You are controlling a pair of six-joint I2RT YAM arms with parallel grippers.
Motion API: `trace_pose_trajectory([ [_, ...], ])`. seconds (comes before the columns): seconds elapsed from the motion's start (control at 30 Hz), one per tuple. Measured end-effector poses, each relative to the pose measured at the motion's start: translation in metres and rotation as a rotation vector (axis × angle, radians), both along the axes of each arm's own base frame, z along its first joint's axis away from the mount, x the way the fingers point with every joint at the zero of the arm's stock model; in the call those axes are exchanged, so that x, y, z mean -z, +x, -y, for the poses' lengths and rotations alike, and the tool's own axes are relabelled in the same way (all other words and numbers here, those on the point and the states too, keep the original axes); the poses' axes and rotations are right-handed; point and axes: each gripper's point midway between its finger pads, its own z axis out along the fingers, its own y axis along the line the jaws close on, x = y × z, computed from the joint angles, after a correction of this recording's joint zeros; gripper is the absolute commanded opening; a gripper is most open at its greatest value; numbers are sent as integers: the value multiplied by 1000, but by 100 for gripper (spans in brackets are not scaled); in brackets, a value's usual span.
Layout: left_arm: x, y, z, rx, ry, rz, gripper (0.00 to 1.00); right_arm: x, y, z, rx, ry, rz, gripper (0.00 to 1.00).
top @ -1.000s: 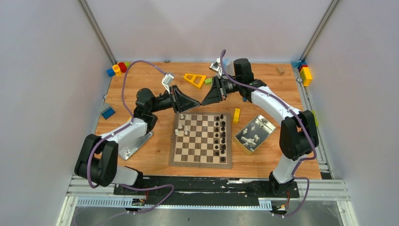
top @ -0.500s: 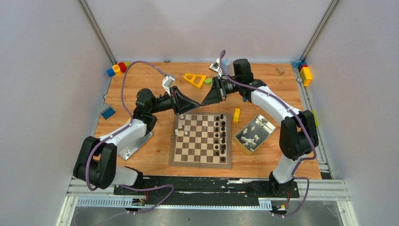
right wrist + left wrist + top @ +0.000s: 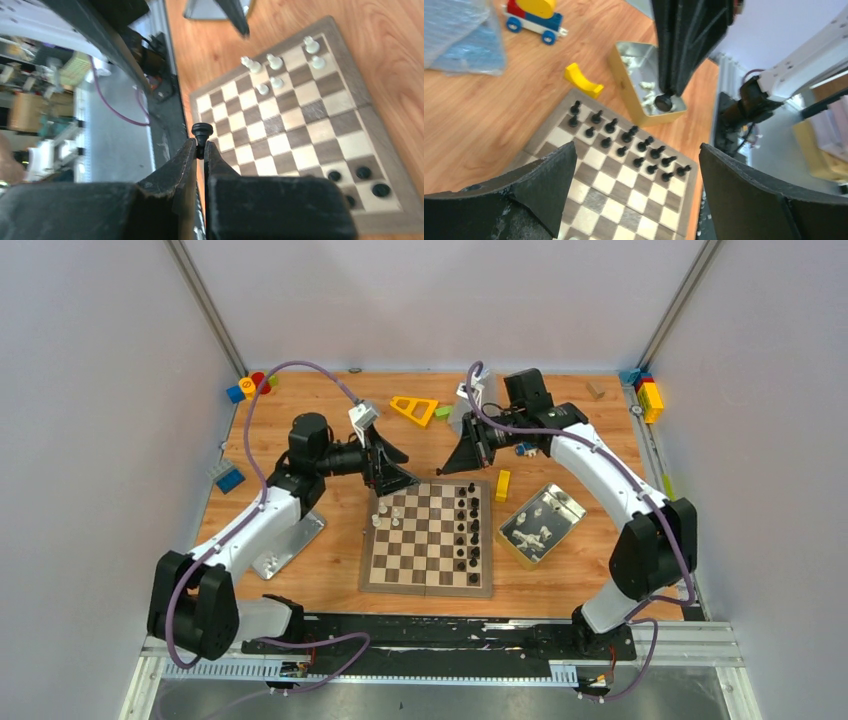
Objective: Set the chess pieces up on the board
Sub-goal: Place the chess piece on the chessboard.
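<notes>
The right tool (image 3: 201,147) was clamped on a black piece (image 3: 201,131), its long axis in line with the fingers, base pointing outward, above the far edge of the board (image 3: 420,560); the left tool (image 3: 636,150) stood wide apart.

The board (image 3: 420,552) lies bare centrally (black pieces (image 3: 461,528) crowd its right).

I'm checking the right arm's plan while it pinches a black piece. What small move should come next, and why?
Probably carry the black piece sideways to the black rows, then lower it: the right gripper is shut on it near the far edge of the board, away from black's side.
</notes>
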Motion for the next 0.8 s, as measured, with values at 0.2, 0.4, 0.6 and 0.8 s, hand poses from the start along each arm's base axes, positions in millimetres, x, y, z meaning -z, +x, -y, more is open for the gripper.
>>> trace_pose_trajectory([
  [0.2,-15,16,-29,-118,128,65,100,13,-23,17,-5,-190,193,0],
  [0.4,-22,38,-73,-316,287,84,100,62,-86,14,-181,-450,337,1],
  [0.6,-35,58,-116,-512,453,90,100,102,-120,23,-318,-673,425,1],
  [0.8,-20,63,-139,-584,552,19,100,145,-139,24,-455,-865,465,0],
])
